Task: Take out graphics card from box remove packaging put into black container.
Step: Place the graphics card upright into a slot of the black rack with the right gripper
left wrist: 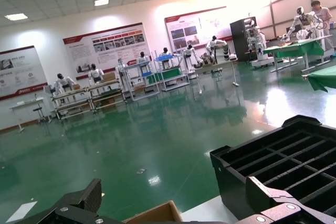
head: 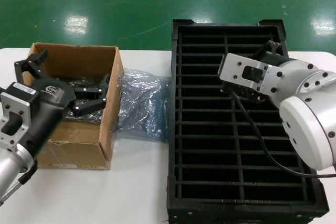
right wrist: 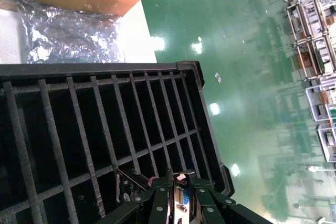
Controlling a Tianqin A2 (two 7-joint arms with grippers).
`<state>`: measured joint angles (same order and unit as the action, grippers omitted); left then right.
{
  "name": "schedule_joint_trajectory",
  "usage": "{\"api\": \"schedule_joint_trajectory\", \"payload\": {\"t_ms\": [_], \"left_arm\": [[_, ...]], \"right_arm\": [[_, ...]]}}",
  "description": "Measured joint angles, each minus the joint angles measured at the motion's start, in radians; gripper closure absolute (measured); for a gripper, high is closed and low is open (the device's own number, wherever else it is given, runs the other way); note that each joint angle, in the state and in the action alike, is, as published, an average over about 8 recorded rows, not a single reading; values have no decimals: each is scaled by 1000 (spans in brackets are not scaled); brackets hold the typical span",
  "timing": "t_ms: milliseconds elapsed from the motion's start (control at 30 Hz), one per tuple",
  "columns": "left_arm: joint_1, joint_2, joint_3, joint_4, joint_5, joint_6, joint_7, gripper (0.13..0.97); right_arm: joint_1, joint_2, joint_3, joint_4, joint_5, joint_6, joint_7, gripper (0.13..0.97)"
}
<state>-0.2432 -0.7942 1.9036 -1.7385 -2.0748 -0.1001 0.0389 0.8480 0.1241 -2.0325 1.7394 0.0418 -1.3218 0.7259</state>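
My right gripper [right wrist: 181,179] is shut on the graphics card [right wrist: 184,199], clamping its silver bracket beside the blue port. The dark board hangs down into a slot at the far right end of the black container [right wrist: 105,69]. In the head view that gripper [head: 270,51] hovers over the container [head: 173,129], and the card is hidden behind the wrist. The brown box [head: 79,145] stands to the left, and my left gripper [head: 68,80] is open above it, holding nothing. The packaging [head: 142,103], a crumpled translucent bag, lies on the table between box and container.
Dark shiny wrapped bundles [head: 84,85] lie inside the box under the left gripper. The white table [head: 136,192] ends at a green floor [head: 131,3] behind. The right arm's cable [head: 257,135] trails across the container's slots.
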Motion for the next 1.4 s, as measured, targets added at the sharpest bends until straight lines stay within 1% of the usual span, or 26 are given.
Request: {"api": "schedule_joint_trajectory", "payload": {"t_ms": [400,733,1067,1400], "left_arm": [[15,24,-38,-2,41,31,-28,132],[30,32,-61,-11,65,36,-43,132],[33,33,-68,-10,78,35,-53,132],[20,32,-60,7,82,32,-58,132]], "right_arm": [[-3,-22,32,-41,-12,5,-71,915],[-6,-21,45,-72,4,20,-124,915],[-8,-26,38,-105,27,30,-166,915],[8,-17,32,-112,38,15,-196,915]]}}
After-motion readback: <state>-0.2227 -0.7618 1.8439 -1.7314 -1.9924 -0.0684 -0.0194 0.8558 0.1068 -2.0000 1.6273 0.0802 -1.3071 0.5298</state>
